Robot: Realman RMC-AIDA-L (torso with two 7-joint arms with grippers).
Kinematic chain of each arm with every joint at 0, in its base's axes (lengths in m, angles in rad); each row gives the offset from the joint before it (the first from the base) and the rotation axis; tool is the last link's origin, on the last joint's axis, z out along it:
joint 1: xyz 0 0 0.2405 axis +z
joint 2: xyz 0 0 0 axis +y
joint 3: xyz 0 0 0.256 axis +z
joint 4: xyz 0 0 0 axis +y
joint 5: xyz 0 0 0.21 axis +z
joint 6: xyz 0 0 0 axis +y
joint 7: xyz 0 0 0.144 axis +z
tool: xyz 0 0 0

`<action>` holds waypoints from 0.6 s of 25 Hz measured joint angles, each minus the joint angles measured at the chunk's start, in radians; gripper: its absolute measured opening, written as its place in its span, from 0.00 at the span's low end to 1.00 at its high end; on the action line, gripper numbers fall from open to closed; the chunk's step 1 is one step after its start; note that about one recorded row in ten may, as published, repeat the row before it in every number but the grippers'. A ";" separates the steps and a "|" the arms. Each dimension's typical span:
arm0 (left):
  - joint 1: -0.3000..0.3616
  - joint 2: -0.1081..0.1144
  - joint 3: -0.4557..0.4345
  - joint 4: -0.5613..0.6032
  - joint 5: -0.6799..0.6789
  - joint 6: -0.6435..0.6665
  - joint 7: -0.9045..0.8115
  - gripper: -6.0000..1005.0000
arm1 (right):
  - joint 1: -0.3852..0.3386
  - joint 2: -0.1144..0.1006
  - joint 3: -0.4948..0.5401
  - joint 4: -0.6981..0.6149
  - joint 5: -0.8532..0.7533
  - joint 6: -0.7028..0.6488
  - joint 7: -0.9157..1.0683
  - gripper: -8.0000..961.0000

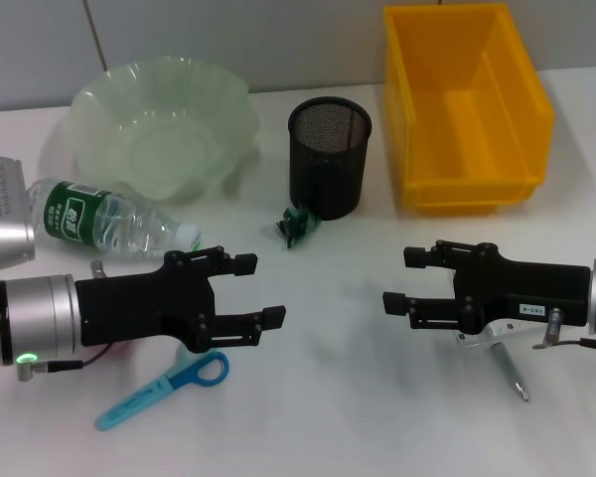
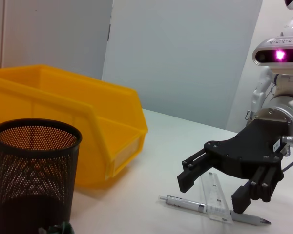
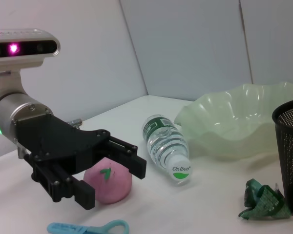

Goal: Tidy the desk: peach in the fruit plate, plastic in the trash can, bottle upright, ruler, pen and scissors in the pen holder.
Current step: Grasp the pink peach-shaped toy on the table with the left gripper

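On the white bench [image 1: 328, 397], the left hand [image 1: 255, 290] sits at lower left of the head view, released, its fingers spread and grasping nothing. From the right wrist view, the pink peach [image 3: 108, 178] lies on the bench just under and behind that hand. The blue scissors [image 1: 164, 389] lie near the bottom left, just below the hand. The plastic bottle [image 1: 107, 219] lies on its side at left, cap pointing right, below the pale green fruit plate [image 1: 164, 124] at upper left. The black mesh pen holder [image 1: 329, 156] stands upright at top centre, with a crumpled green plastic scrap [image 1: 298, 225] touching its base. The yellow trash can [image 1: 464, 104] fills the upper right. The right hand [image 1: 402, 278] hovers at right centre, also released and grasping nothing. Beneath it lie the pen [image 2: 210, 208] and the clear ruler [image 2: 217, 196], the ruler crossing over the pen.
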 joint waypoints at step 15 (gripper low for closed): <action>0.003 0.001 0.000 0.009 0.003 0.004 -0.002 0.80 | 0.000 0.000 0.002 -0.003 0.009 0.005 0.005 0.83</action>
